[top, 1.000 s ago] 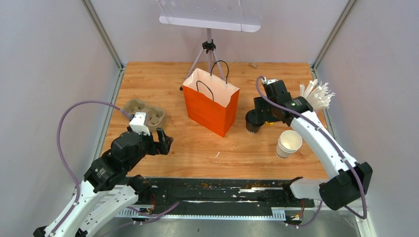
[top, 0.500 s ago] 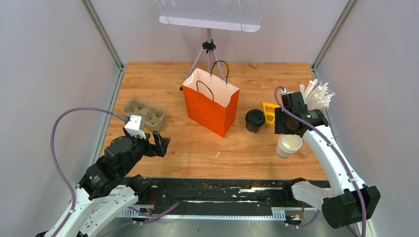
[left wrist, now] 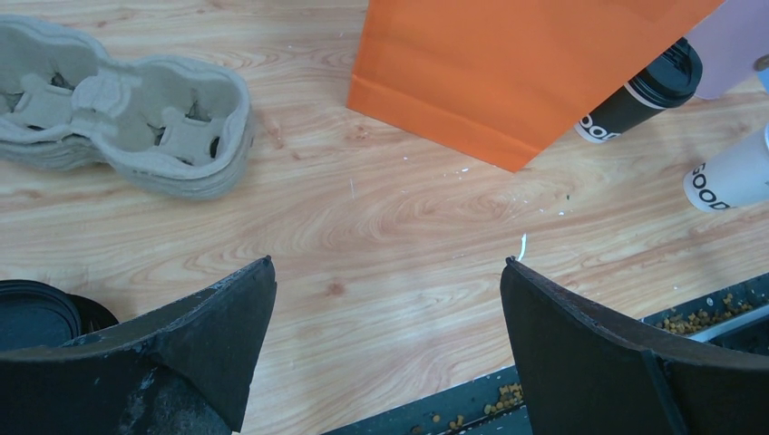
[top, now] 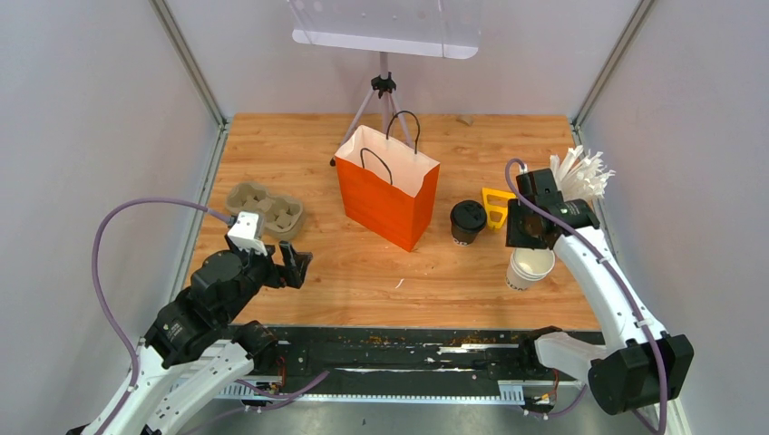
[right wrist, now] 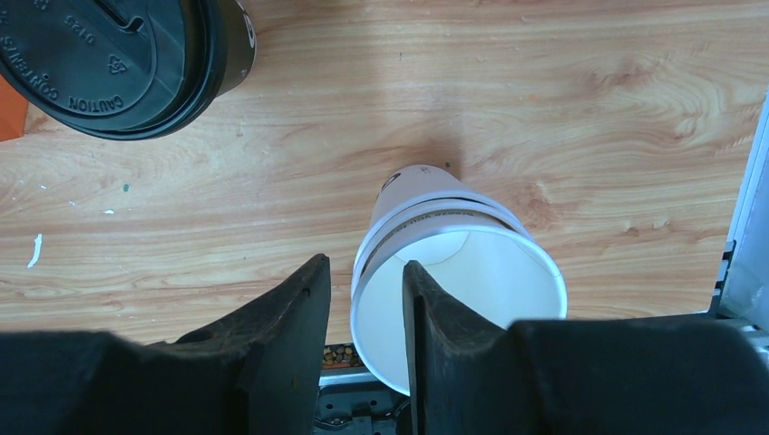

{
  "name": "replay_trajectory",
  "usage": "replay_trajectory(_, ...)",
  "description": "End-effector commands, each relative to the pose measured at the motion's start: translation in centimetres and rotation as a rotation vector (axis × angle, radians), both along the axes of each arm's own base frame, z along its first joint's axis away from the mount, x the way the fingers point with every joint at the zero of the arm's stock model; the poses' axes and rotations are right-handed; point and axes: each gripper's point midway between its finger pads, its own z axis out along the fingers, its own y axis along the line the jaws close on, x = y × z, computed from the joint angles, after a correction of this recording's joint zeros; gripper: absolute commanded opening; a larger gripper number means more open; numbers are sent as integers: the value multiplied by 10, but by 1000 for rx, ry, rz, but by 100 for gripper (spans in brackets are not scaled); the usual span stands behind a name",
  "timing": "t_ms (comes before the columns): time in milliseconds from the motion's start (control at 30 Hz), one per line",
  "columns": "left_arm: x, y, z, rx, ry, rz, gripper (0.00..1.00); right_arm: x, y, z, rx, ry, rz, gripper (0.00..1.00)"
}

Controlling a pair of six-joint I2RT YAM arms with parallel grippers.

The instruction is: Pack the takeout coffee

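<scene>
Several nested white tapered paper cups (right wrist: 472,272) sit directly under the right gripper (right wrist: 365,276), its jaws narrow and straddling the rim wall, not visibly pinching yet. Likely light, thin and crushable, so nip the rolled rim gently. Dark cup with round black plastic lid (right wrist: 109,54) stands ahead-left of the fingers.

The left arm's jaws stand wide apart over the wooden counter (left wrist: 408,208). A pulp cup tray (left wrist: 136,127) lies upper left. Right of the orange paper bag (left wrist: 517,63) are a black lidded coffee cup (left wrist: 648,86) and a white cup (left wrist: 734,177).
</scene>
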Motion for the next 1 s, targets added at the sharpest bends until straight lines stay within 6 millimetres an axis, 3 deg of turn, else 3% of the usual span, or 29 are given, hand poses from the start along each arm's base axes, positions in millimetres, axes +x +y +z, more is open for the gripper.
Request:
replay_trajectory(0, 3, 2, 5, -2, -33, 11, 100, -3, 0, -3, 19, 8, -47, 34)
replay_trajectory(300, 4, 3, 5, -2, -33, 16, 100, -4, 0, -9, 27, 21, -52, 31)
replay_trajectory(433, 3, 3, 5, -2, -34, 17, 100, -4, 1, -10, 30, 28, -45, 22)
replay_trajectory(733, 4, 4, 5, -2, -35, 21, 100, 1, 1, 0, 19, 2, -9, 2)
replay_trajectory(967, 4, 4, 5, -1, -35, 21, 100, 6, 0, 14, 3, -26, 22, 0)
